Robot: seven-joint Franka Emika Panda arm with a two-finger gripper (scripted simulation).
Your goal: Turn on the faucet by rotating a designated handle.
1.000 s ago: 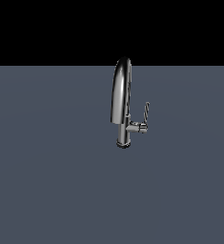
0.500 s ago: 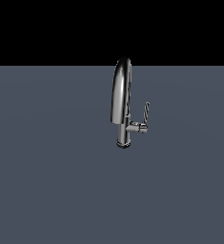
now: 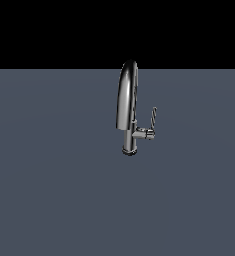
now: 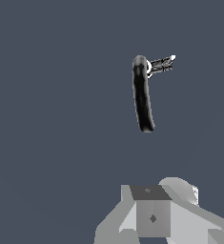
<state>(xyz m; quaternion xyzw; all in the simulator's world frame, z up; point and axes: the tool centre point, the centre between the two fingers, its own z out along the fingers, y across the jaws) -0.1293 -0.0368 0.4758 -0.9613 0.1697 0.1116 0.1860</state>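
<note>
In the wrist view, the nearest thing is the gripper (image 4: 154,224), of which the fingers show at the edge of the picture; their tips are in frame and together, so the jaws are clenched, and nothing is seen between them. It is apart from the faucet (image 4: 143,95), which appears beyond it as a dark arched spout seen from above, with the handle (image 4: 161,64) sticking out sideways from the end of the spout that lies farther from the gripper. In the exterior view the arm does not show at all. There the faucet (image 3: 128,107) stands upright on the flat grey-blue floor (image 3: 49,190), well in from the near edge and toward the far edge, a little to the exterior view's right of the middle. Its chrome gooseneck rises from a cylindrical base and bends over at the top. The handle (image 3: 153,119), a thin twisted lever, points up from a short stub on the side of the body toward the exterior view's right
</note>
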